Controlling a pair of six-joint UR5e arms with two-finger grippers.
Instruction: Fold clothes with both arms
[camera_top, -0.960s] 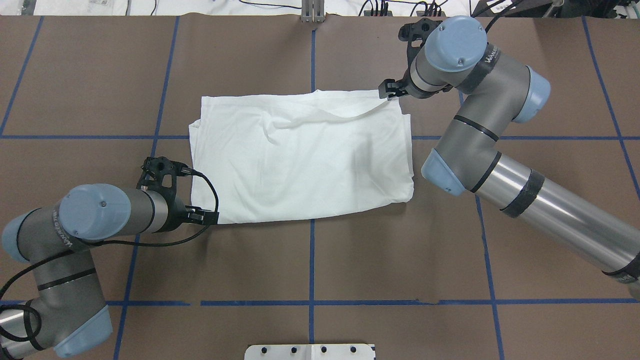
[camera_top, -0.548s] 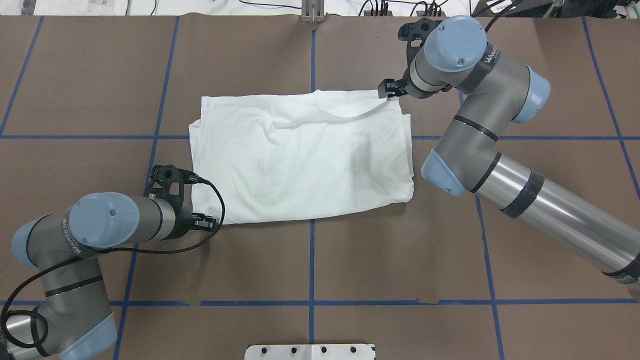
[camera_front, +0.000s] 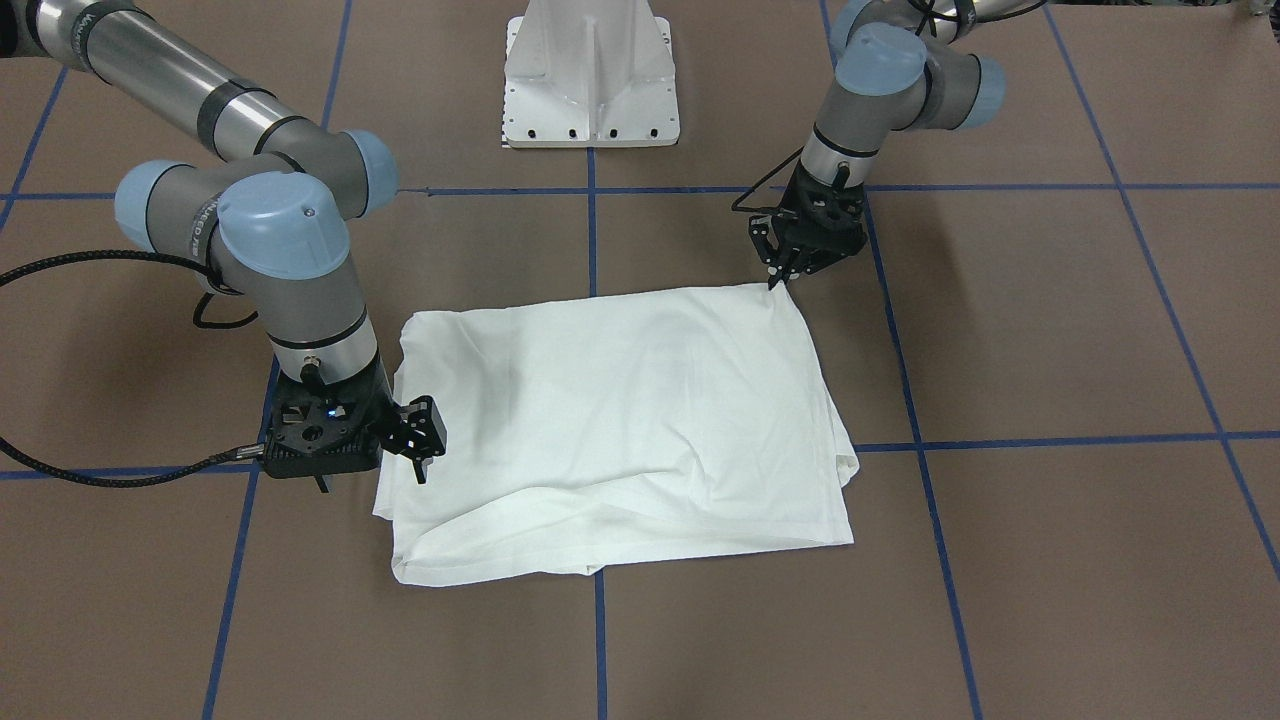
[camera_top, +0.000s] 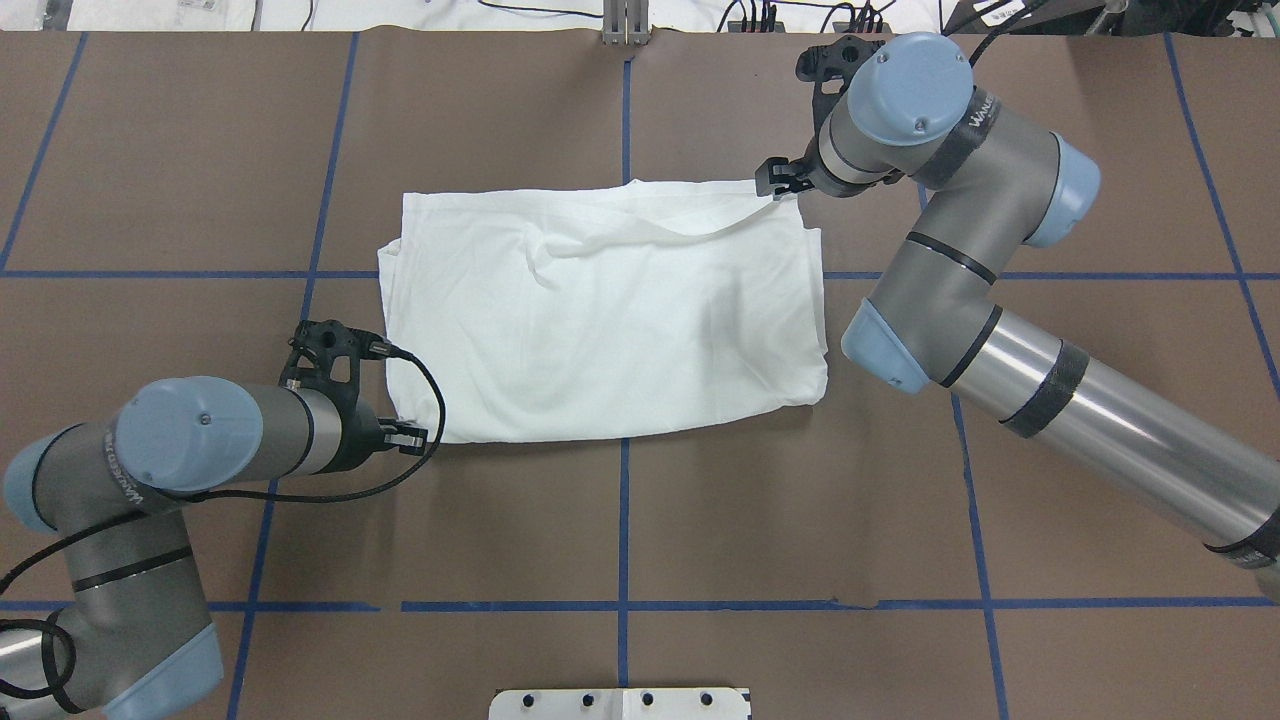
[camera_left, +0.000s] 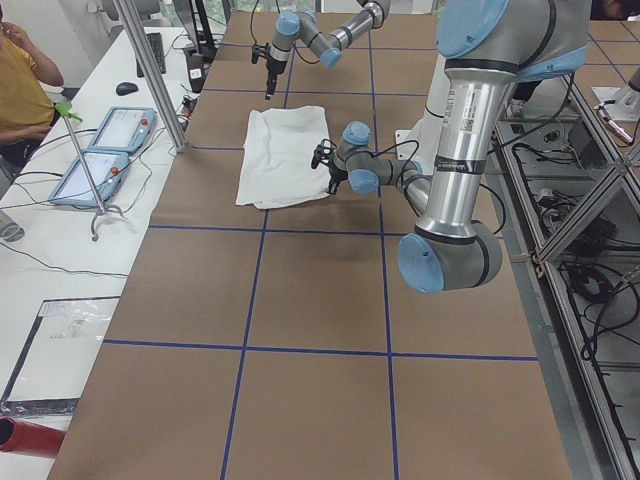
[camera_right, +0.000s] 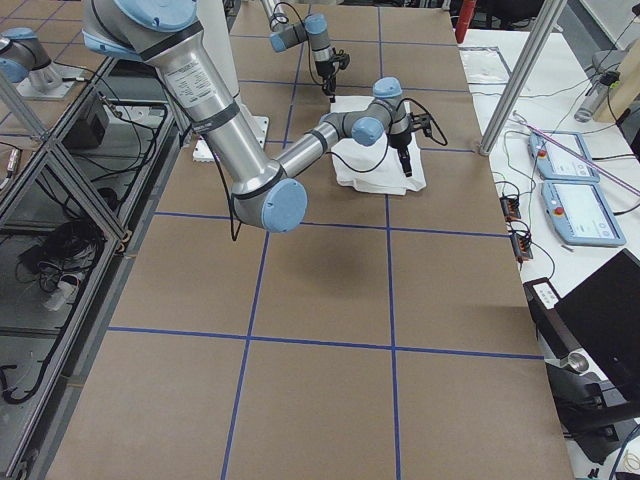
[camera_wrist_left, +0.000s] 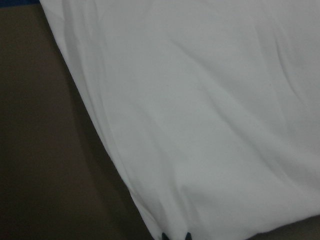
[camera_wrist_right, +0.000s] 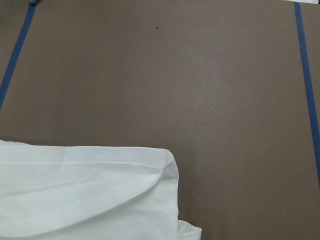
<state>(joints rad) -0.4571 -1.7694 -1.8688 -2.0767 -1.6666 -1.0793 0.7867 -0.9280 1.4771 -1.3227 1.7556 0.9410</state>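
Two grippers meet one garment at opposite corners. The white T-shirt (camera_top: 600, 320) lies folded into a rough rectangle on the brown table (camera_top: 800, 500). It is flat apart from a few soft creases and straddles the blue tape line (camera_top: 623, 520) that runs from near to far through the table's middle.

My left arm (camera_top: 190, 450) comes in from the near left. My left gripper (camera_top: 408, 437) sits low at the shirt's near-left corner. In the front-facing view its fingers narrow to a single point on that corner. In the left wrist view the two dark fingertips (camera_wrist_left: 165, 236) stand close together with white cloth between them, so I read this gripper as pinched on the T-shirt's corner.

My right arm (camera_top: 1050, 390) comes in from the right. My right gripper (camera_top: 777, 182) is at the far-right corner, where a long raised fold of the top layer runs up to it from the shirt's middle. The right wrist view gives only the hemmed corner and bare table, but in the front-facing view these fingers are wide apart.

The white pedestal base (camera_front: 590, 70) stands at the table's near edge, well apart from the shirt.
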